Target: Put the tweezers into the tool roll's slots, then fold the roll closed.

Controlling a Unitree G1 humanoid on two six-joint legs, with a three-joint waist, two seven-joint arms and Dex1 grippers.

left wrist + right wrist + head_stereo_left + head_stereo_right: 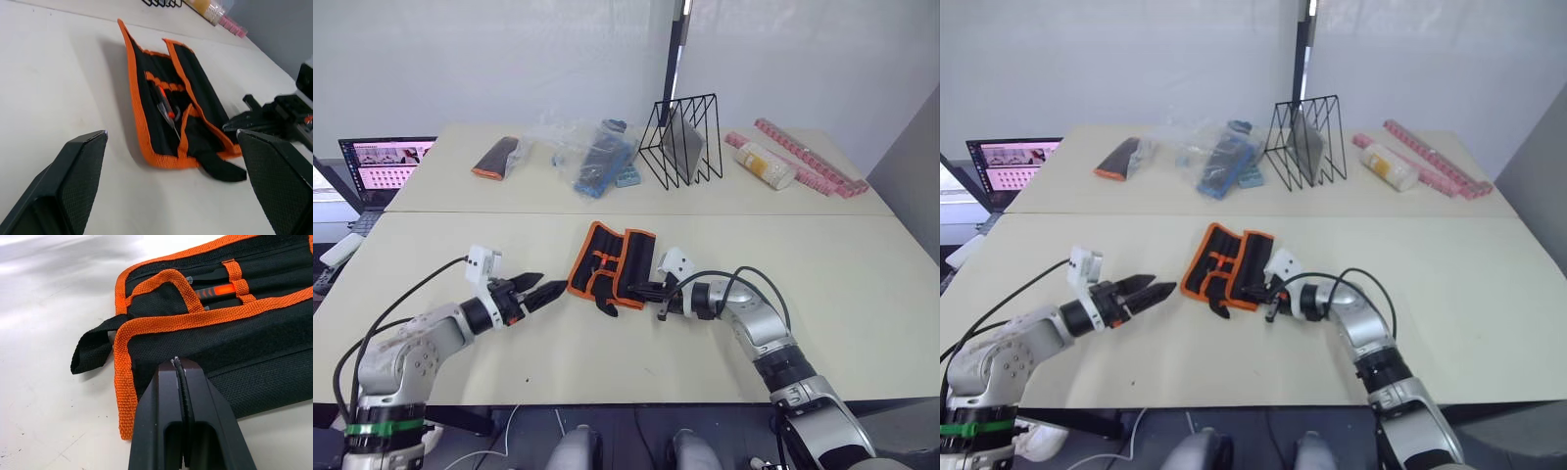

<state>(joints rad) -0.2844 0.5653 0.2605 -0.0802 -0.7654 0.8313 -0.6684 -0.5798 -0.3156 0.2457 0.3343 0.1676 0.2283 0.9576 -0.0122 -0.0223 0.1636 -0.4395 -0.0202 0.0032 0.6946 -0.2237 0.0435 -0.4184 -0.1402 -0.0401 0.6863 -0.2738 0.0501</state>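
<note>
1. Pale cream table (pixel 862 294) against a white wall; laptop (pixel 386 166) at the far left edge.
2. Nearest, at the left: left gripper (pixel 540 292), jaws spread wide and empty, aimed toward the roll's left edge with a gap of bare table between.
3. Nearest, at the right: right gripper (pixel 644 291), jaws pressed fully together, tips just over the black fabric of the roll's right flap; whether anything is pinched between them cannot be told.
4. Between the two: tool roll (pixel 612 264), partly folded, long axis running away from the robot and tilted slightly, black strap (pixel 605 306) trailing off the near end. Right arm clearly the closer one, so probably the one to turn the flap leftward over the slots.
5. Left wrist view: looks into the fold, where tweezers (pixel 167 111) with an orange mark lie along the roll's length in the slots. Right wrist view: the trim and flap up close, tweezer handles under an orange loop.
6. Farthest: wire rack (pixel 683 142), plastic bags (pixel 592 157), a small pouch (pixel 497 159), pink strips (pixel 813 157).
</note>
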